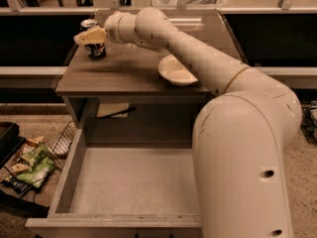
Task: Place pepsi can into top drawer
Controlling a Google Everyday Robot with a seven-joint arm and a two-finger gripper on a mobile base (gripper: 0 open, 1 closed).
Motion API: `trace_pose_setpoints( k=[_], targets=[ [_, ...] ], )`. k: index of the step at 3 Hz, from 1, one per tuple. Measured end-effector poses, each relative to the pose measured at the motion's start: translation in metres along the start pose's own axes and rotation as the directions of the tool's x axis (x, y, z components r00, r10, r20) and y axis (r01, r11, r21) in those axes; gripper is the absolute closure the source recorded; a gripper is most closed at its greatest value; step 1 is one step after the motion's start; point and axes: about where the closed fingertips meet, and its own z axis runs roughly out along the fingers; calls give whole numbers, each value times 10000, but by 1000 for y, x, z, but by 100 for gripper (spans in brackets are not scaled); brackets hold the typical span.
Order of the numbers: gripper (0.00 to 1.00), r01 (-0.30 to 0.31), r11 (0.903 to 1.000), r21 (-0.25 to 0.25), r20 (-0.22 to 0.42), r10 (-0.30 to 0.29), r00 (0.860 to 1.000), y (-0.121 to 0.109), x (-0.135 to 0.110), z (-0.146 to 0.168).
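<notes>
The pepsi can (95,50) stands upright at the back left of the brown cabinet top (119,76). My gripper (89,35) is at the can's upper half and covers most of it; only the silver rim and the dark lower part show. My arm reaches in from the right across the cabinet top. The top drawer (133,182) is pulled out wide below the cabinet, with a bare pale-grey floor and nothing in it.
A white bowl (174,71) sits right of centre on the cabinet top, partly hidden by my arm. A flat item (113,110) lies in the recess under the top. A wire basket with snack bags (29,163) stands on the floor left of the drawer.
</notes>
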Motion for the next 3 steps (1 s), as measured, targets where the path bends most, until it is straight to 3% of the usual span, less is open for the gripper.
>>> trace_pose_setpoints(
  k=[1, 2, 3],
  targets=[
    [18, -159, 9998, -78, -41, 159, 9999, 11, 13, 14],
    [42, -27, 9997, -260, 211, 32, 9998, 28, 10, 13],
    [65, 423, 9989, -218, 721, -407, 9966, 39, -10, -1]
  ],
)
